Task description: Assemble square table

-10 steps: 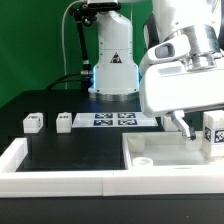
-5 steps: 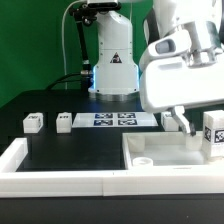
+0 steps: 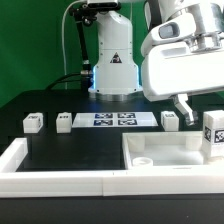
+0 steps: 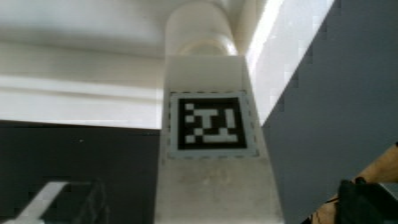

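The square tabletop [image 3: 165, 152], a white slab with a raised rim, lies at the front on the exterior view's right. One white tagged leg [image 3: 213, 134] stands upright at its right edge. My gripper [image 3: 189, 111] hangs open just above that leg, holding nothing. In the wrist view the leg [image 4: 210, 130] fills the middle with its tag facing the camera, and my gripper [image 4: 210, 208] straddles it, a finger [image 4: 50, 202] showing well clear of it on either side. Three more small legs [image 3: 32, 122] [image 3: 64, 121] [image 3: 169, 120] sit in a row on the black table.
The marker board [image 3: 113, 120] lies flat between the loose legs. A long white border wall [image 3: 60, 168] runs along the front and up the left side. The robot's base [image 3: 112, 60] stands behind the board.
My gripper has risen and shifted slightly toward the exterior view's right, away from the tabletop. The legs and the slab have not moved.
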